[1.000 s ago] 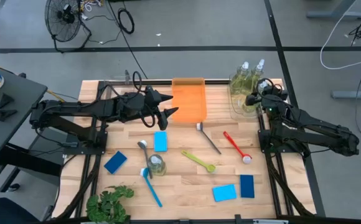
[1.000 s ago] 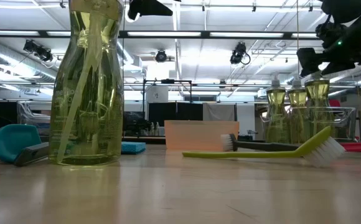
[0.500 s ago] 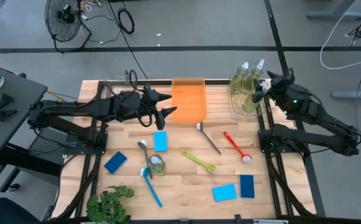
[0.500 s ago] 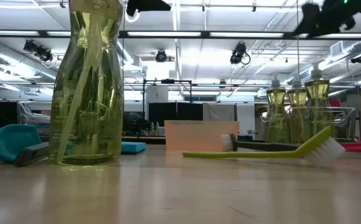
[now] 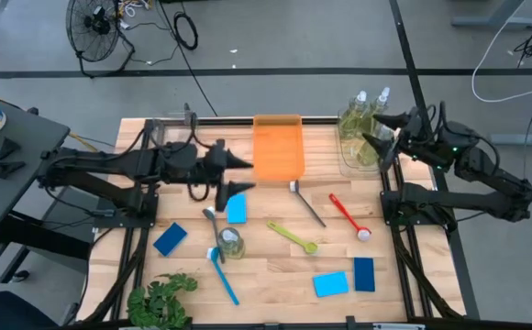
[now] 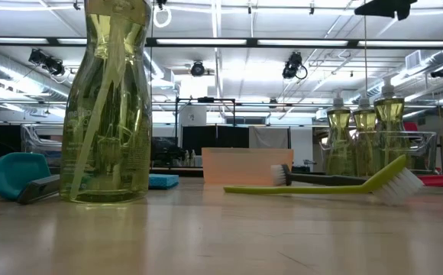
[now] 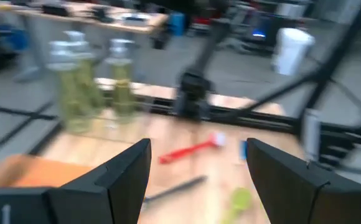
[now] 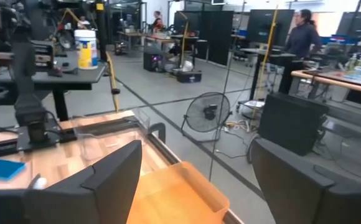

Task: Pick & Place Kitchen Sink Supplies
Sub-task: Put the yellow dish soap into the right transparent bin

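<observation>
Three bottles (image 5: 362, 124) sit in the bin (image 5: 349, 156); one bottle (image 5: 231, 243), sponges (image 5: 237, 208) and brushes (image 5: 293, 236) remain loose on your table. Left gripper (image 5: 234, 174) and right gripper (image 5: 381, 130) gape empty.

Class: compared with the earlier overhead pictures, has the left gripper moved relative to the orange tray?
Yes. The left gripper has drawn back from the orange tray, toward the light-blue sponge.
</observation>
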Controlling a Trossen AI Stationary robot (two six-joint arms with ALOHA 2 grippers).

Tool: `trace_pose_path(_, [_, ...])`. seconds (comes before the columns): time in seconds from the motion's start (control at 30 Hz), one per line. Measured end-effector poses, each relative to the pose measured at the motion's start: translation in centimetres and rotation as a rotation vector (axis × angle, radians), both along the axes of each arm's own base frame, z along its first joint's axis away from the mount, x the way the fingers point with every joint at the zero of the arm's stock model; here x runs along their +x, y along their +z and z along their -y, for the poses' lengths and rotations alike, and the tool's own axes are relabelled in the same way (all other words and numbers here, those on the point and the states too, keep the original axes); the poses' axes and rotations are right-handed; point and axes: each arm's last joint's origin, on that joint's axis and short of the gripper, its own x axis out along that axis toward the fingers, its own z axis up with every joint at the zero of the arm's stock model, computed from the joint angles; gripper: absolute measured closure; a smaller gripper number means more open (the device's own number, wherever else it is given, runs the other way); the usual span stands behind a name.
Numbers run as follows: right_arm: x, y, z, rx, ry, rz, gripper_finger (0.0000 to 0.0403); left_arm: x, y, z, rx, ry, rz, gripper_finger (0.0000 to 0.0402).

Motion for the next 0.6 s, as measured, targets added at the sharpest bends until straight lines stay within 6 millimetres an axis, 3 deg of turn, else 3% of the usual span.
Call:
trace_pose_path(0.37, [1.4, -0.4, -0.1, 0.015, 0.068, -0.049, 0.0108, -1.7, -0.1, 4.6, -0.053, -0.266, -0.056, 0.0134])
trace_pose_path(0.6, [2.2, -0.7, -0.1, 0.024, 0.087, -0.087, 0.0108, -2.8, -1.4, 7.0, -0.109, -0.338, -0.214, 0.0134])
